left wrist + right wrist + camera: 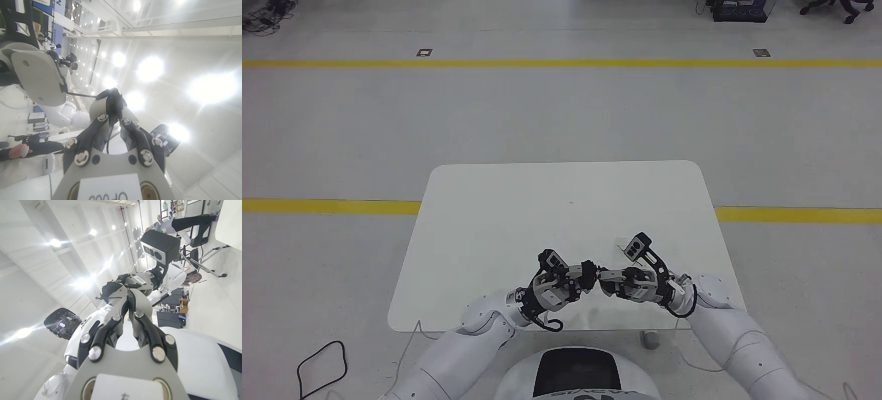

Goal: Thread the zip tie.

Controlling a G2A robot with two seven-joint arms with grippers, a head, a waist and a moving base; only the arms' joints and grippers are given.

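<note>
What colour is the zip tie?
The zip tie is black; the left wrist view shows it best.

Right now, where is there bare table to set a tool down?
Free: the table across its far half and along both side edges. Crowded: the near edge's middle, where left gripper and right gripper meet on the zip tie.

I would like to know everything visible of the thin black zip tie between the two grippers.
The thin black zip tie looks like a narrow plastic strap. It is held in the air above the white rounded table, bent, where the closed left gripper and the closed right gripper meet. Its head is hidden, so whether it is threaded cannot be told.
</note>
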